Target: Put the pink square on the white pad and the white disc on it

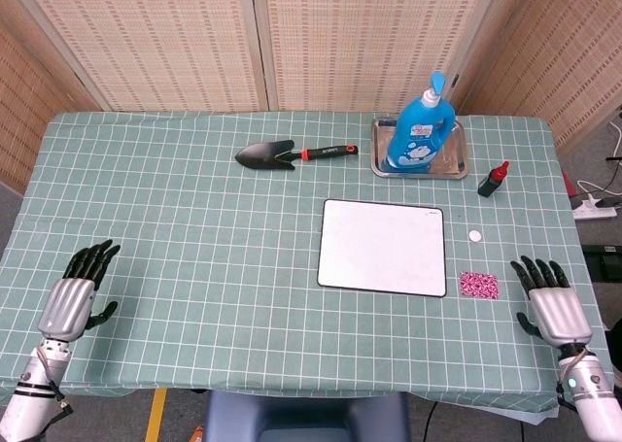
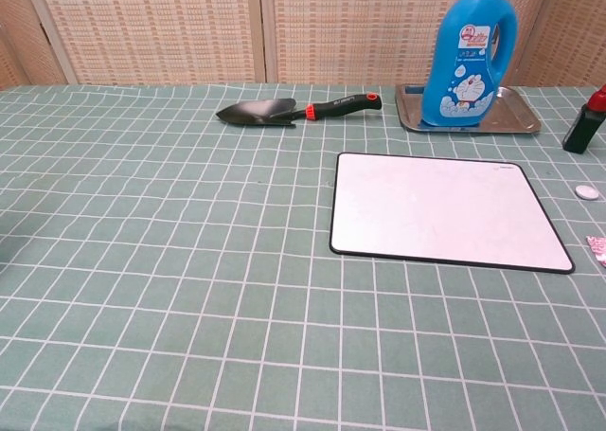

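The white pad (image 1: 383, 247) with a black rim lies flat at the table's middle right, also in the chest view (image 2: 445, 210). A pink patterned square (image 1: 478, 285) lies just off its near right corner; the chest view shows only its edge (image 2: 597, 250). The small white disc (image 1: 475, 235) sits on the cloth to the right of the pad, seen again in the chest view (image 2: 587, 191). My right hand (image 1: 550, 306) hovers open just above the table, a little right of the pink square, holding nothing. Above the near left edge hovers my left hand (image 1: 76, 296), open and empty.
A black garden trowel (image 1: 292, 154) with a red-banded handle lies at the back. A blue detergent bottle (image 1: 420, 128) stands on a metal tray (image 1: 454, 166) behind the pad. A small black bottle with a red cap (image 1: 493, 179) stands right of the tray.
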Tool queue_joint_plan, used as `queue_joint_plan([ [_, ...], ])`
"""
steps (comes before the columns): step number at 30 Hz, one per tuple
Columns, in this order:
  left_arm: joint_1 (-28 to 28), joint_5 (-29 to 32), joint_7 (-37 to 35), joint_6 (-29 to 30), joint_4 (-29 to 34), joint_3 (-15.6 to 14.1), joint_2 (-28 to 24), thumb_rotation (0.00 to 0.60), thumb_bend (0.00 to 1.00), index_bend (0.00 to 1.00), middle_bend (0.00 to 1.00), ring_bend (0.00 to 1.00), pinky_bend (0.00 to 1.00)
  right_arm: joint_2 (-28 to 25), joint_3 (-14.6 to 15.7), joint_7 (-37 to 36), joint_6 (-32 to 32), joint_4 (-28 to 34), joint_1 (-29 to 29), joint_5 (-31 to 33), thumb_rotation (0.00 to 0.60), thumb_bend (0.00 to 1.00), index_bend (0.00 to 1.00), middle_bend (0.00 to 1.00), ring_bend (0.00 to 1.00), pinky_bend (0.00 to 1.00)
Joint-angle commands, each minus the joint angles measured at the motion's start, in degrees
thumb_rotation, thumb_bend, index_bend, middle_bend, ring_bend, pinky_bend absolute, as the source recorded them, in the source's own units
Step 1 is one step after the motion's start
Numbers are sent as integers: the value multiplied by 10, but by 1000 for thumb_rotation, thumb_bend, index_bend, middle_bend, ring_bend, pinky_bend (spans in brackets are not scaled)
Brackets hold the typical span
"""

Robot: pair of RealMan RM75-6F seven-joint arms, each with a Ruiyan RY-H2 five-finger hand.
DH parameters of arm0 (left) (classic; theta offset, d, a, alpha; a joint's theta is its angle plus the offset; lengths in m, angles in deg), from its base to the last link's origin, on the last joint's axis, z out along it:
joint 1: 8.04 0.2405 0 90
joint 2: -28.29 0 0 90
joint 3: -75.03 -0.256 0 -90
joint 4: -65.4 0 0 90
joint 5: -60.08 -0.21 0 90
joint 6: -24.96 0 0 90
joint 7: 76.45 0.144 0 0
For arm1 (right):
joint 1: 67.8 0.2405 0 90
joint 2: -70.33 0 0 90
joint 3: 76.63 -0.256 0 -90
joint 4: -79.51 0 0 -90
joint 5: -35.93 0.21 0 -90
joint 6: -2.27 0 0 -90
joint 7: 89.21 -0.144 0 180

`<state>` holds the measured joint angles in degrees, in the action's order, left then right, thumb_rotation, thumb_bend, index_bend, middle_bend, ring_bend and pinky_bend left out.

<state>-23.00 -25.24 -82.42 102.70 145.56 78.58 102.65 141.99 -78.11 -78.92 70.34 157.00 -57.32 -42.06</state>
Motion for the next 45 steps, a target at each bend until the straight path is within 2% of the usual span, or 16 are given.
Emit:
queue_joint_plan([
  [1,0,-1,-3,4,4,2,0,600,233,0,0,0,0,-1,-12,17,-17,6,7,25,600,373,0,6,0,0],
  [10,0,-3,-5,5,8,0,-3,600,233,0,0,0,0,17,-23,26,-50,-6,31,48,600,373,0,159,0,0],
  [19,-1,-5,-8,3,8,-2,-5,600,234,0,0,0,0,34,-33,1,-64,-19,39,67,600,373,0,244,0,0],
  [25,-1,-4,-10,1,8,-2,-5,600,234,0,0,0,0,43,-31,-2,-72,-28,47,64,600,372,0,254,0,0],
  [28,-2,-2,-11,-3,6,-2,-5,600,234,0,0,0,0,37,-30,-12,-72,-21,46,63,600,324,2,254,0,0],
  [31,-3,-2,-10,-6,6,-3,-5,600,234,0,0,0,0,34,-31,-18,-68,-22,45,62,600,247,117,227,0,0],
  [33,-3,-3,-9,-5,6,-3,-5,600,234,0,0,0,0,34,-31,-15,-73,-26,47,66,600,231,205,184,0,0],
  [36,-3,-3,-9,-3,7,-3,-5,600,234,0,0,0,0,36,-30,-1,-88,-30,54,77,600,229,274,95,0,0],
  [39,-3,-2,-9,-3,6,-3,-4,600,234,0,0,0,0,38,-32,10,-100,-29,61,87,600,228,332,6,0,0],
  [45,-3,-2,-11,-3,5,-2,-4,600,233,0,0,0,0,39,-40,29,-123,-23,77,113,600,228,358,0,0,0],
])
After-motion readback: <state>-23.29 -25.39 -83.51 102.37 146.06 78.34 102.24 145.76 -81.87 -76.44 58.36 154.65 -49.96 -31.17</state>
